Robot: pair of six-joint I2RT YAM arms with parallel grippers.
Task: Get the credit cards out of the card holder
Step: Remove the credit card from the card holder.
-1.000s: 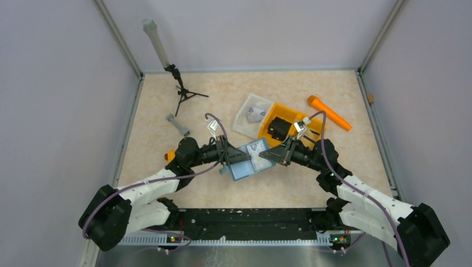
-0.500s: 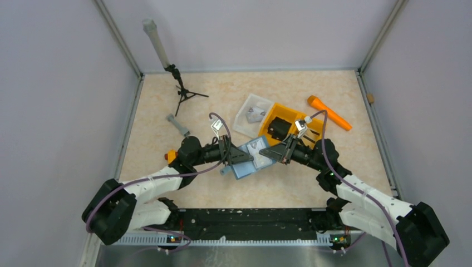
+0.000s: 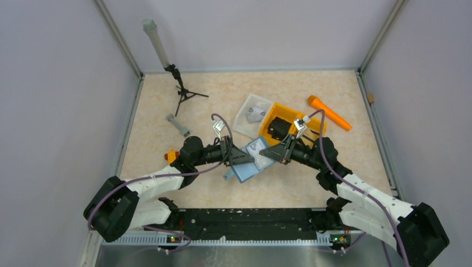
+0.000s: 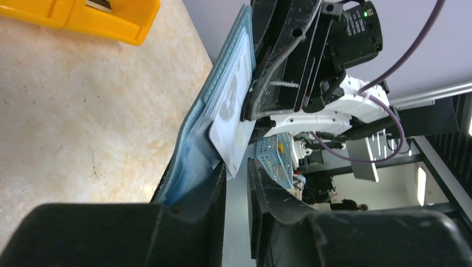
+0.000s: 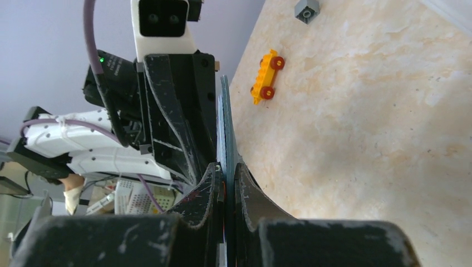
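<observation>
The holder is held roughly flat between the two arms, over the middle of the counter, just near of the orange bin. A white card lies against its pale inner face, one corner sticking out past the blue edge.

The right end effector is pinched tight on the holder's thin edge. From the left wrist view, one of its fingers seems to press on the card's face as well.

The left end effector stands only slightly apart. The card's free corner sits in the gap, and the holder's blue flap runs along the outside of one finger. Whether the jaws actually bite on the card, I cannot tell from this angle.

Risks from here:
- If the right pinch does cover the card, pulling left would drag the whole holder along, or twist it out of the right grip, rather than slide the card free.
- The left has only a corner to work with, and so shallow a bite could slip off.
- If the left closes a little off line, it may catch the flap with the card and free nothing.
- The two end effectors sit very near each other, so a small misjudged move could knock them together and drop the holder onto the counter.
</observation>
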